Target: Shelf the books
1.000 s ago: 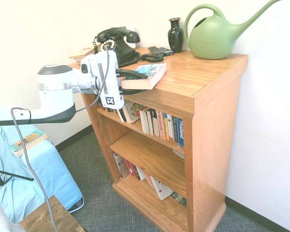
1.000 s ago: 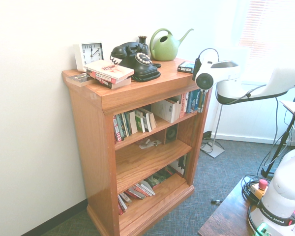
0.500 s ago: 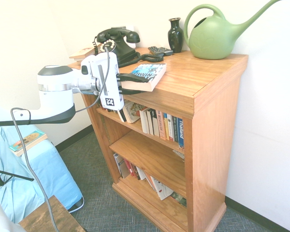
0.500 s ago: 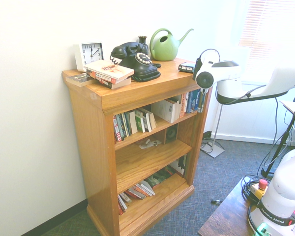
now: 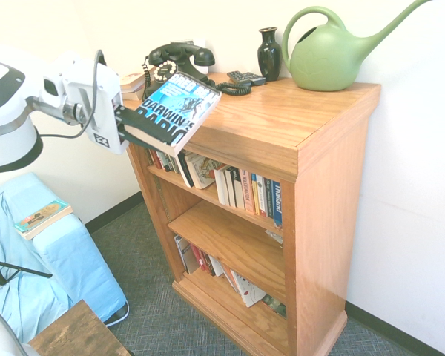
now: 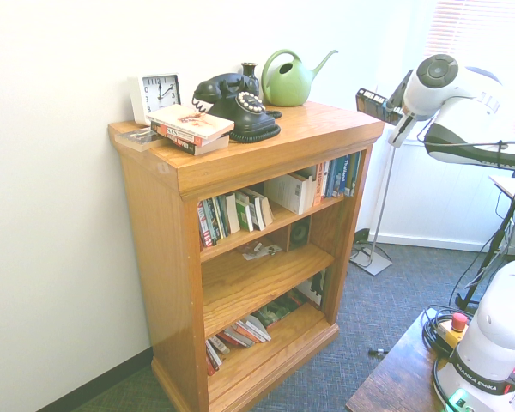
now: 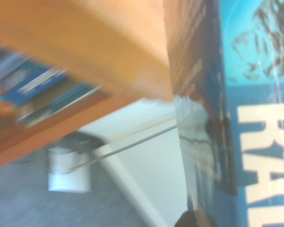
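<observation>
Oak-grain shelf (image 6: 240, 223) against white wall; on its top, a white clock (image 6: 158, 93), a small stack of books (image 6: 189, 127), a black rotary phone (image 6: 234, 105) and a green watering can (image 6: 290, 79). White arm at upper right, clear of the shelf, with a dark book (image 6: 376, 104) held tilted just beside the shelf's right corner. Books lean on the upper tier and lie slumped on the lowest.

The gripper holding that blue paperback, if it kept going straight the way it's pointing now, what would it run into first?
Probably the shelf: the gripper, shut on the book, points toward its front top edge, with the book's far corner leading. Depth is unclear; it might clear the top.
</observation>
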